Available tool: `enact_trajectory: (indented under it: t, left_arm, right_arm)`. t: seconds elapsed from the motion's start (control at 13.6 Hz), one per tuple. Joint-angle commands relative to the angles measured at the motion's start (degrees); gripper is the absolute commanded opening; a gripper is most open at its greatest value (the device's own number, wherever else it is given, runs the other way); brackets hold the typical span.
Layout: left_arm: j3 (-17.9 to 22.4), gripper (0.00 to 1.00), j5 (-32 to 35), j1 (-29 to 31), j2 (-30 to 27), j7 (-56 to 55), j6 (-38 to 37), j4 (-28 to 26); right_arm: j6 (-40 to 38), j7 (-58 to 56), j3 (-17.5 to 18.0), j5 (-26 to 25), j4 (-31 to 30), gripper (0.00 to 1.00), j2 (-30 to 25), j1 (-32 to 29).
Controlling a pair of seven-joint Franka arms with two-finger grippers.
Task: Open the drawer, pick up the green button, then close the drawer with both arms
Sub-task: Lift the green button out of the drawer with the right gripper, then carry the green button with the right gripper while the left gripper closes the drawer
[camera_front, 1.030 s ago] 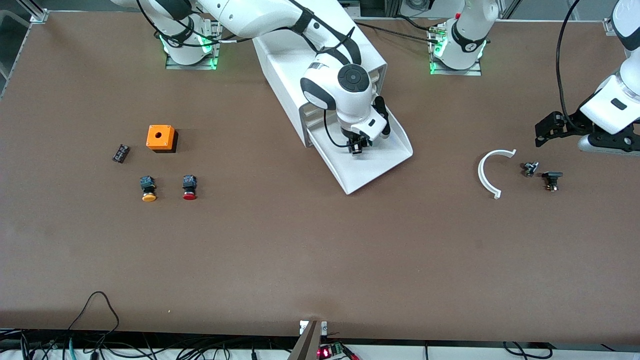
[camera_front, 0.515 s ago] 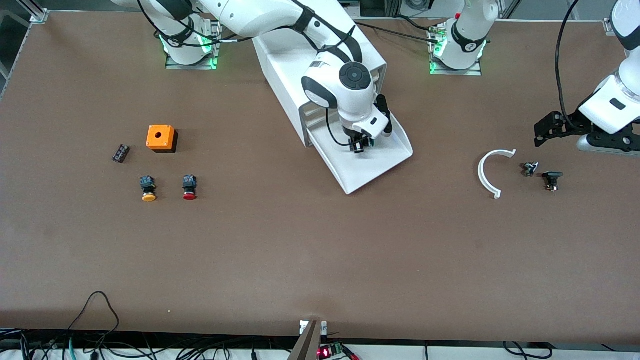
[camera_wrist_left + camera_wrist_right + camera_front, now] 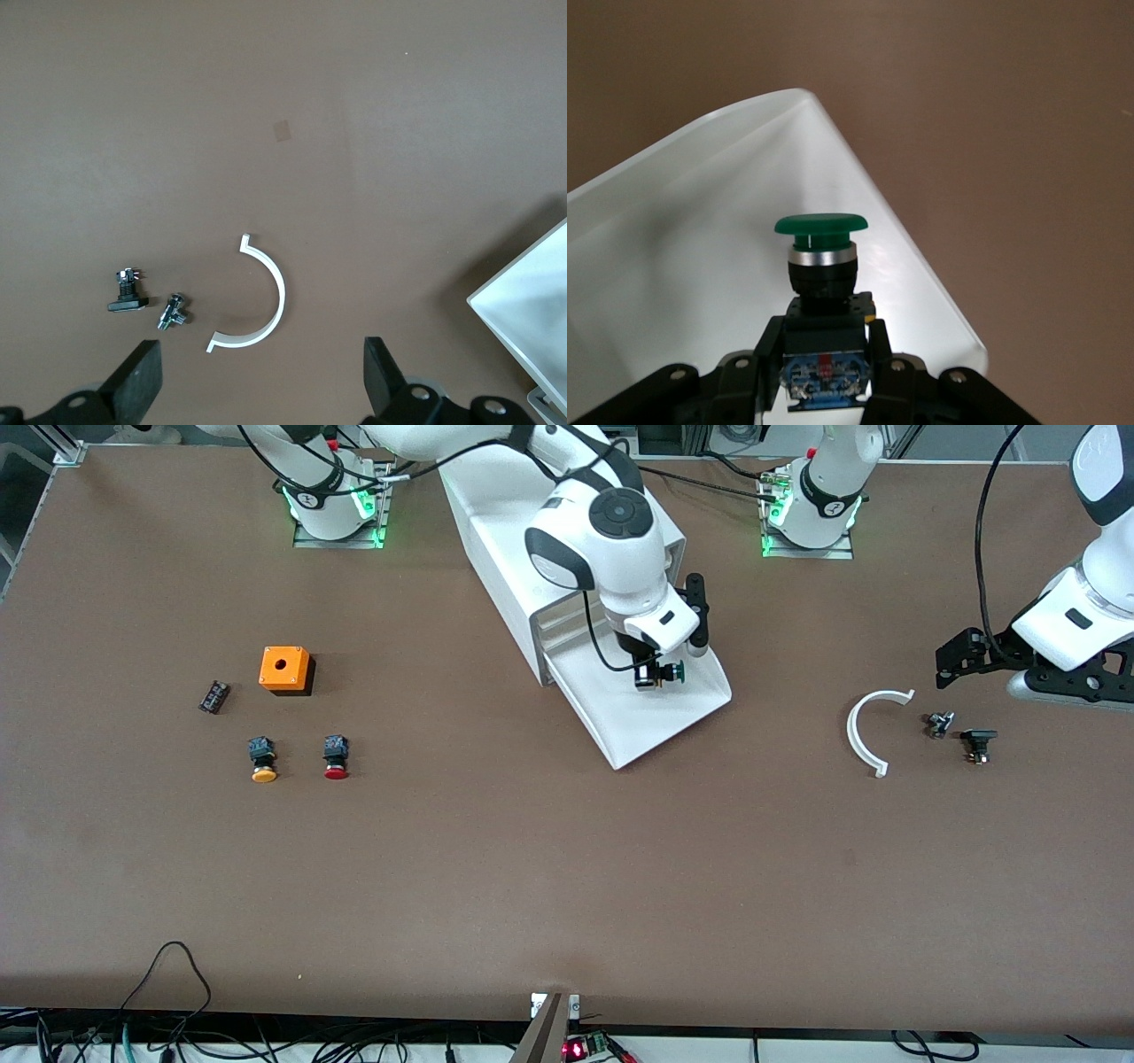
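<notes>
The drawer (image 3: 660, 722) stands pulled out of the white cabinet (image 3: 496, 522), its shallow white tray showing bare in the right wrist view (image 3: 664, 239). Over that tray my right gripper (image 3: 649, 677) is shut on the black body of the button (image 3: 675, 672). The green cap (image 3: 820, 225) sticks out past the fingers (image 3: 764, 345), clear of the tray floor. My left gripper (image 3: 950, 662) hangs open over the table at the left arm's end, with nothing between its fingers (image 3: 142, 381). A corner of the drawer (image 3: 532, 301) shows in the left wrist view.
A white curved piece (image 3: 868, 731), a small metal part (image 3: 939, 724) and a black part (image 3: 978, 744) lie under the left gripper. At the right arm's end sit an orange box (image 3: 284, 669), a yellow-capped button (image 3: 263, 760), a red-capped button (image 3: 335, 757) and a small black block (image 3: 213, 696).
My right gripper closed on the green button and rose from the drawer floor with it. The left gripper drifted slightly toward the drawer.
</notes>
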Motion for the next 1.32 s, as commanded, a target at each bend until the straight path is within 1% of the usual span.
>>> enact_trajectory:
  t: [0.0, 0.22, 0.29, 0.44, 0.59, 0.74, 0.88, 1.03, 1.1, 1.18, 1.25]
  left_arm:
    - [0.1, 1.0, -1.0, 0.1, 2.4, -0.3, -0.7, 1.8]
    - [0.1, 1.0, -1.0, 0.3, 5.1, -0.6, 2.5, 1.8]
    - [0.1, 1.0, -1.1, -0.1, 6.5, -0.7, 3.3, 1.8]
    - [-0.5, 1.0, -3.9, -2.1, 9.6, -4.5, 8.0, 1.0]
    - [-0.9, 1.0, -3.9, -6.0, 15.3, -12.7, 15.1, 0.8]
    - [-1.0, 1.0, -3.3, -10.1, 20.2, -20.2, 22.6, 0.0]
    - [-0.4, 1.0, -3.0, -14.7, 24.8, -29.3, 25.7, -0.1]
    - [3.5, 1.0, -3.0, -21.9, 29.0, -38.8, 27.8, -0.1]
    - [5.6, 1.0, -3.0, -25.7, 30.2, -42.5, 28.1, 0.0]
    - [6.5, 1.0, -3.1, -28.1, 31.2, -46.1, 28.1, 0.1]
    - [6.5, 1.0, -3.1, -29.1, 32.1, -49.3, 28.2, 0.1]
  right_arm:
    - [-0.6, 7.3, 0.9, 0.7, -1.5, 0.21, -2.9, -5.4]
    - [-0.8, 17.8, 0.5, 0.3, -5.2, 0.21, -7.6, -9.8]
    - [-0.9, 20.7, 0.0, 0.3, -5.6, 0.21, -8.6, -11.4]
    - [-2.5, 26.8, -2.0, 0.6, -8.6, 0.23, -11.4, -14.3]
    - [-3.1, 33.4, -2.1, 0.8, -13.3, 0.22, -13.7, -18.5]
    - [-4.4, 35.4, -2.1, 0.9, -17.6, 0.22, -15.5, -21.7]
    - [-6.9, 41.6, -2.2, 0.8, -22.5, 0.22, -17.3, -24.1]
    - [-7.4, 48.9, -2.2, 0.8, -25.7, 0.22, -17.8, -26.1]
    - [-7.4, 50.8, -2.2, 0.8, -27.5, 0.22, -18.0, -26.8]
    - [-6.6, 51.5, -2.3, 0.7, -29.2, 0.22, -17.9, -27.2]
    - [-5.4, 52.4, -2.6, 0.6, -30.5, 0.22, -17.8, -27.9]
